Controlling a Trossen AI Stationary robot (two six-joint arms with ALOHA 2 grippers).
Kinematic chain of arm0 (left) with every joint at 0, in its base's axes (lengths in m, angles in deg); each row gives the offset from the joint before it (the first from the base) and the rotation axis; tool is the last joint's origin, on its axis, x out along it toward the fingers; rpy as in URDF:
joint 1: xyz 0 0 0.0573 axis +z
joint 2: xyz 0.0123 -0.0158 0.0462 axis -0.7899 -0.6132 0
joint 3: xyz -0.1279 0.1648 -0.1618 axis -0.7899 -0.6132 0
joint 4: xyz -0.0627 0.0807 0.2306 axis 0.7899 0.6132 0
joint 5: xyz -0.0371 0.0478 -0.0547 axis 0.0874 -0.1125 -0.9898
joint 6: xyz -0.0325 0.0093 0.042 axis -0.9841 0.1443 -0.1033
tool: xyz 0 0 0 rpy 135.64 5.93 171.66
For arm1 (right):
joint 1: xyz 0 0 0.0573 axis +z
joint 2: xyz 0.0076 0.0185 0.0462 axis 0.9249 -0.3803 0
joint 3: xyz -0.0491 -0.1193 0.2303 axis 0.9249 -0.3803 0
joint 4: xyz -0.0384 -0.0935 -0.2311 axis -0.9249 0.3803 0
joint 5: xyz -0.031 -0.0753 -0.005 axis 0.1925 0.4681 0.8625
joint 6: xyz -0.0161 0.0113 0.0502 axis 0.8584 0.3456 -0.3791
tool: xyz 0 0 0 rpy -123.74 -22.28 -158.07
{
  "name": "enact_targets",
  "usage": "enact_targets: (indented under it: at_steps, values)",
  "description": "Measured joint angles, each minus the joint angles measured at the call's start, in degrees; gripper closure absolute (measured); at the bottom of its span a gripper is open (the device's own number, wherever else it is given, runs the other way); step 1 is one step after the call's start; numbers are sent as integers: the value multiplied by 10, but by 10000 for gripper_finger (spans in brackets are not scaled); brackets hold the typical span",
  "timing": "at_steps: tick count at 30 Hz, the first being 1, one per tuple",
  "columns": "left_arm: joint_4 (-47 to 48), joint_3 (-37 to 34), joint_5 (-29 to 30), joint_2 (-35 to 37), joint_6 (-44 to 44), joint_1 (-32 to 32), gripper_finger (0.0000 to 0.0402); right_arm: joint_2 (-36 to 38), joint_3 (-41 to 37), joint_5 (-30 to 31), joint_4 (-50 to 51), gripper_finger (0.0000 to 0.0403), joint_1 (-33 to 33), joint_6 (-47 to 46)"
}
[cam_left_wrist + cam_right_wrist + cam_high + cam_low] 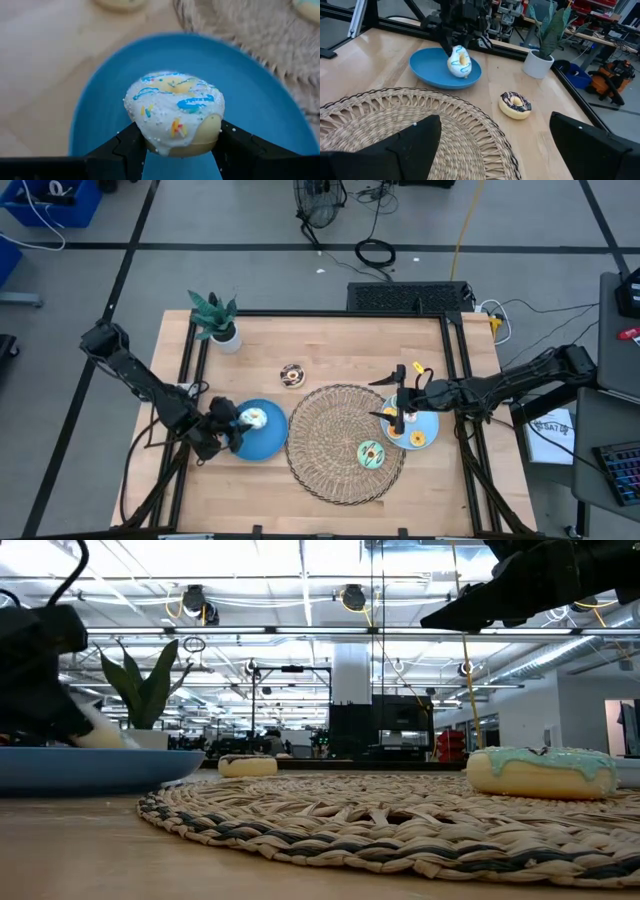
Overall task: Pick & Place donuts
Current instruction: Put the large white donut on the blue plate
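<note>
A white-iced donut with sprinkles sits between the fingers of my left gripper over the left blue plate; the right wrist view shows this donut tipped up on edge. A green-iced donut lies flat on the wicker mat. On the bare table beyond the mat lies a chocolate donut. My right gripper hangs open above the mat's right edge, beside the right blue plate, which carries a small orange ring. My left gripper pinches the white-iced donut by two opposite sides of its lower rim, one finger on each side. The fingers come slanting down from the table's left. The donut is tilted steeply over the blue plate; whether its lower edge touches the plate, I cannot tell.
A potted plant stands at the table's far left corner. Black rails frame the table top. A small yellow piece lies near the far right. Bare wood shows between the mat and the near edge.
</note>
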Motion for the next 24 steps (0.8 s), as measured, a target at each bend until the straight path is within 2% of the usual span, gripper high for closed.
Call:
enact_targets:
  at_steps: [6, 13, 18, 24]
  values:
    - [0, -6, -68, 0, -37, 0, 201, 0, 0, 0, 0, 46, 0, 0]
    - [2, -6, -83, 0, -114, 19, 191, 0, 0, 0, 0, 46, 0, 1]
    - [1, -6, -96, 0, -126, 36, 138, 0, 0, 1, 0, 46, 0, -2]
    - [-3, -6, -123, 0, -64, 41, 70, 0, 0, 0, 1, 46, 0, -24]
